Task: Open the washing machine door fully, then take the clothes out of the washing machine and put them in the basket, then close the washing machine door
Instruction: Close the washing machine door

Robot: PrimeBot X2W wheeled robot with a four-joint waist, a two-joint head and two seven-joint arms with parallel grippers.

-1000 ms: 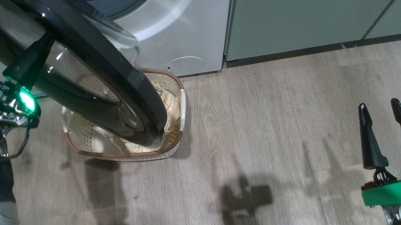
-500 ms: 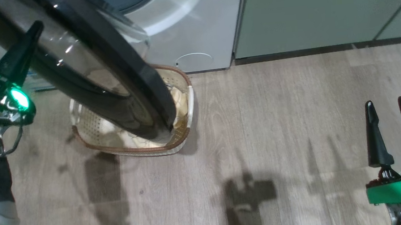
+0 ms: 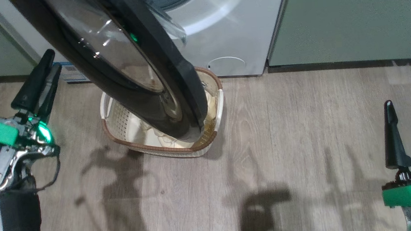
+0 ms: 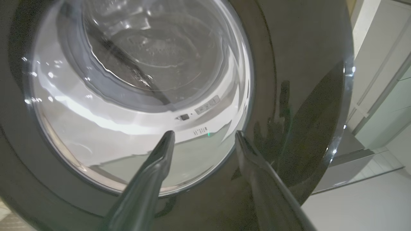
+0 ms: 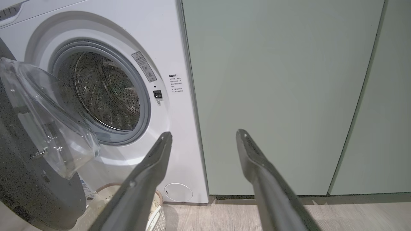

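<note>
Two pincers, both empty with fingers apart. Nearest the work is the left pincer, low at the left, fingers aimed at the glossy outer face of the washing machine door. It's close, but I can't tell if it touches. The right pincer sits far right over bare floor, well apart from everything. Left arm is clearly the nearer one.

The door is part open, almost edge-on to the head camera. It is hinged on the machine's left, with the free edge swung out toward the robot. From the left pincer it lies ahead and to the right. I'd judge the closing push goes that same way, against the outer face and in toward the drum mouth.

Under the door is the basket, on the wood-look floor just in front of the machine, with the clothes in it. The door's lower edge overlaps the basket in the head view and clearance over the rim isn't readable. Possible snag.

Beyond is the washing machine. Its drum looks empty from the right wrist, so only the door close seems left. Pale green cabinets flank the machine on both sides.
</note>
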